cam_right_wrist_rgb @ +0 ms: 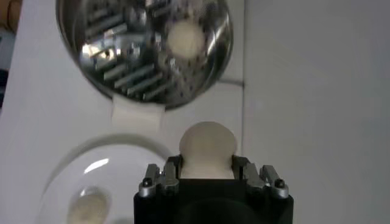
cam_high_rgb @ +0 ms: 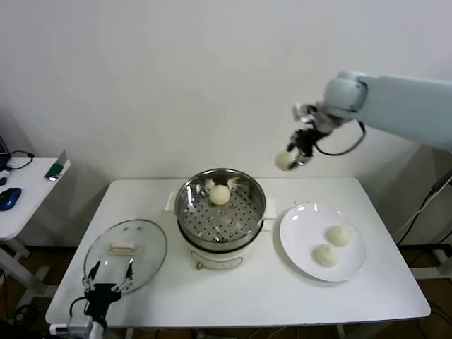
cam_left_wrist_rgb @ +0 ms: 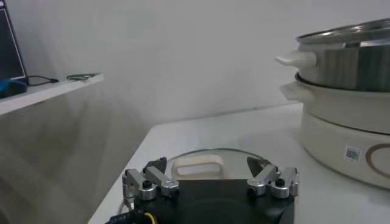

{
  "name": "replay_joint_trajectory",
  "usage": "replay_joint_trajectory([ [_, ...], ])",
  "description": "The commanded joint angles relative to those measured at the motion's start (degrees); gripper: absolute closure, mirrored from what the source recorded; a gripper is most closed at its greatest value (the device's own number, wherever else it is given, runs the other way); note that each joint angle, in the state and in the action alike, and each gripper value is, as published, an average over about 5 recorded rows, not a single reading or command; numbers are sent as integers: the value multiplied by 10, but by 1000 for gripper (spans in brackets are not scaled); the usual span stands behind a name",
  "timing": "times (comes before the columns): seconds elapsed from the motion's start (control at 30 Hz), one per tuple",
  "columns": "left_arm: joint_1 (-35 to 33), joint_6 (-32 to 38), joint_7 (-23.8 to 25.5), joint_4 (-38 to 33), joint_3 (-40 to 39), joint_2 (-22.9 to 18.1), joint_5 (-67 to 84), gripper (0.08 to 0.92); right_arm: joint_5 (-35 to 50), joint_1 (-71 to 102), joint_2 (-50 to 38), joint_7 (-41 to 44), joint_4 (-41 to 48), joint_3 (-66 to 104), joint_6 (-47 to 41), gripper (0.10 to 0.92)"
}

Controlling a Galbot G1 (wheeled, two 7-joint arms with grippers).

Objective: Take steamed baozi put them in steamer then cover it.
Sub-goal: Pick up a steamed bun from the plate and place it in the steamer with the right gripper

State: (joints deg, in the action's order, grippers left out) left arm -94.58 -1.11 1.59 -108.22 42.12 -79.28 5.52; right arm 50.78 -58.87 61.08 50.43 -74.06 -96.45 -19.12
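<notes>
My right gripper [cam_high_rgb: 288,159] is shut on a cream-white baozi [cam_high_rgb: 284,160] and holds it high above the table, right of and behind the steamer [cam_high_rgb: 220,212]. In the right wrist view the held baozi [cam_right_wrist_rgb: 207,148] sits between the fingers [cam_right_wrist_rgb: 169,171]. One baozi [cam_high_rgb: 219,195] lies on the perforated tray inside the steel pot; it also shows in the right wrist view [cam_right_wrist_rgb: 184,38]. Two baozi [cam_high_rgb: 339,235] [cam_high_rgb: 325,255] lie on the white plate [cam_high_rgb: 300,236]. The glass cover [cam_high_rgb: 126,255] lies flat left of the steamer. My left gripper [cam_high_rgb: 108,279] is open, low at the cover's near edge.
A side table [cam_high_rgb: 21,201] at the far left holds a blue mouse [cam_high_rgb: 8,198] and a green item [cam_high_rgb: 55,169]. The steamer wall [cam_left_wrist_rgb: 347,115] stands close by in the left wrist view. The cover's cream handle [cam_left_wrist_rgb: 196,165] lies just beyond the left gripper [cam_left_wrist_rgb: 210,173].
</notes>
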Motion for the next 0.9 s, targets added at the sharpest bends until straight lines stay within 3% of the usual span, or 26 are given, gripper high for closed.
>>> replay_joint_trajectory([
  [0.03,-2,-1,1,-4,2,-2,1,177,101,3,136,-85,-55,61,-65,465],
  [0.37,-4,0,1,-6,9,-4,3,177,45,121,232,-127,20,48,-80,465],
  [0.9,-7,6,1,5,11,-5,3,177,-15,211,256,-141,83,31,-80,465],
])
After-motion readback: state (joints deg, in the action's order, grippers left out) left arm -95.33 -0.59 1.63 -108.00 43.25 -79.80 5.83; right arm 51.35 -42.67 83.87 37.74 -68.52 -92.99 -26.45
